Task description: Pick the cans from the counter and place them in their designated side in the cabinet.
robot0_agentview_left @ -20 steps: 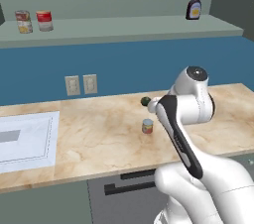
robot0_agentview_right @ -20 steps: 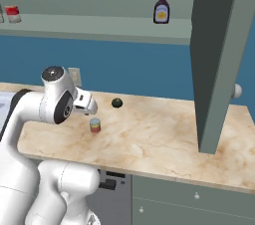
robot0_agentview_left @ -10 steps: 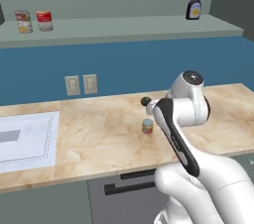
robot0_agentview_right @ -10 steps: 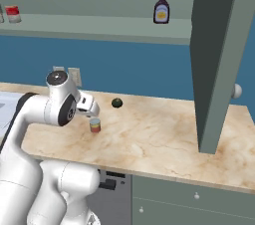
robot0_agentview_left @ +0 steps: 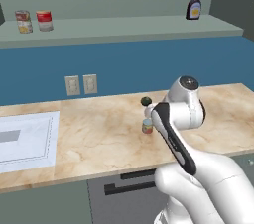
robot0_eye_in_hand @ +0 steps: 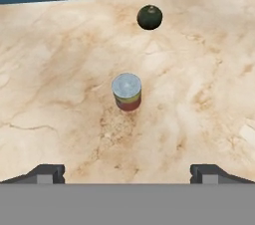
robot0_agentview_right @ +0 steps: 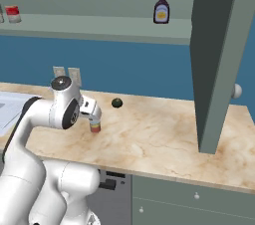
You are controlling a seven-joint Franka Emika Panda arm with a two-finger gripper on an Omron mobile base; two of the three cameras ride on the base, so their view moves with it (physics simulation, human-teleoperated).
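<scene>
The pincer (robot0_eye_in_hand: 127, 171) hangs wide and empty above the short can (robot0_eye_in_hand: 126, 91) on the tabletop (robot0_eye_in_hand: 199, 94), not yet grasped or shelved.

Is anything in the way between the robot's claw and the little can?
Nothing visible is. In the hand view the can stands alone on bare counter, straight ahead of the open gripper. The dark green ball sits farther back, beyond the can.

Colours on the kitchen worktop

Beige marble-patterned counter (robot0_eye_in_hand: 60, 69) with tan veins; at frame centre, 1 short tin can (robot0_eye_in_hand: 126, 92), grey top, orange-red label; upper centre, dark green round lump (robot0_eye_in_hand: 150, 17); blue wall along the top.
</scene>
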